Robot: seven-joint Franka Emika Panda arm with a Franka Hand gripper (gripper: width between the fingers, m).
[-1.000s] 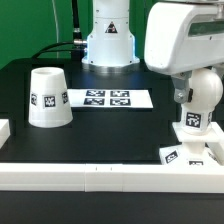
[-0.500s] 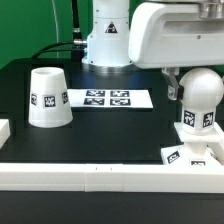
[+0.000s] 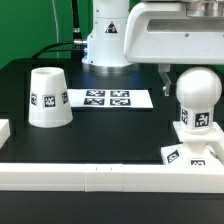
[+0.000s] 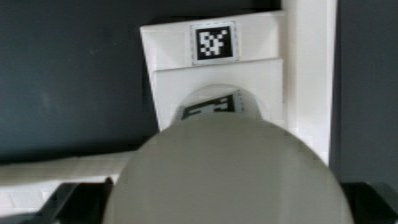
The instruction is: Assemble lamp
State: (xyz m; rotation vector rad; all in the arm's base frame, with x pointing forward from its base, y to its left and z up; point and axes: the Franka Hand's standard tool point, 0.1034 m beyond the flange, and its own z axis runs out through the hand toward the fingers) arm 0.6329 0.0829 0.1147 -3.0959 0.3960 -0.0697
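The round bulb [image 3: 197, 96] stands upright on the flat square base block [image 3: 188, 152] at the exterior view's right, close to the front ledge. My gripper [image 3: 178, 72] is closed around the bulb's top, holding it. In the wrist view the bulb [image 4: 222, 165] fills the near field between the dark fingers [image 4: 71, 203], which touch it on both sides, and beyond it lies the base block [image 4: 217, 60] with its tag. The tapered shade [image 3: 48, 97] stands mouth down at the exterior view's left, far from the gripper.
The marker board [image 3: 107, 98] lies flat in the middle of the black table. A white ledge [image 3: 100, 176] runs along the front edge. The robot's white pedestal [image 3: 107, 42] stands at the back. A small white piece [image 3: 3, 130] shows at the left border.
The arm has stayed in place at the bulb. The bulb stays standing on the base block. The jaws have kept the same width.
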